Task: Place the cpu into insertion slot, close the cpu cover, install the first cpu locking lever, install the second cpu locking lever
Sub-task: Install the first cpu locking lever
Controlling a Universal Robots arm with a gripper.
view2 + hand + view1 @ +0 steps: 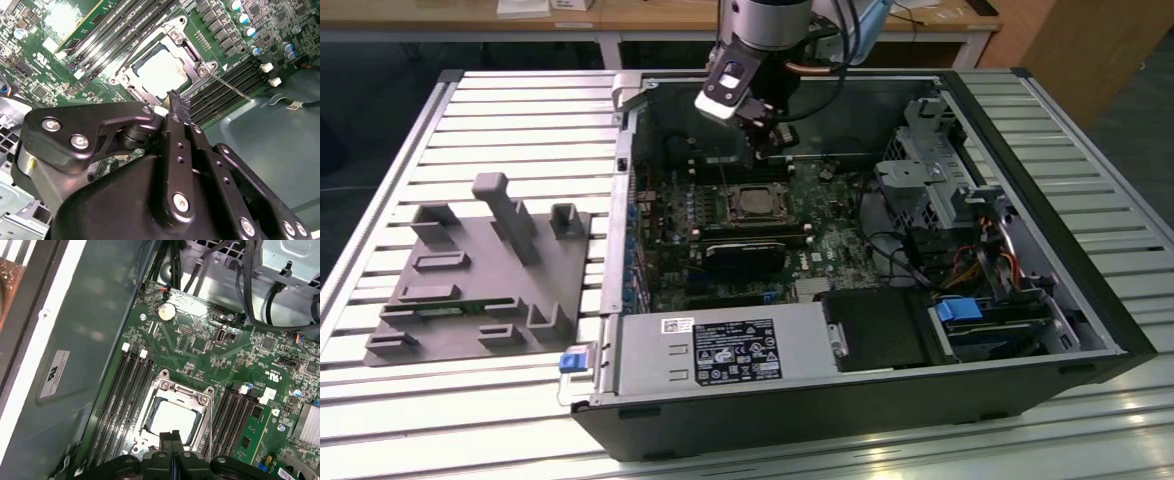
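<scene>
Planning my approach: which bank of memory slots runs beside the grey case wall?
The bank of memory slots whose outer slot borders the grey case wall; the other bank has green board beyond it.

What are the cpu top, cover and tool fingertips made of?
cpu: looks like a metal lid, dull pale grey with a soft, matte sheen.
cover: probably stamped steel, bright silver, with sharp glints along its edges.
tool fingertips: black and rough-textured, perhaps rubber pads; hard to be sure.
</scene>
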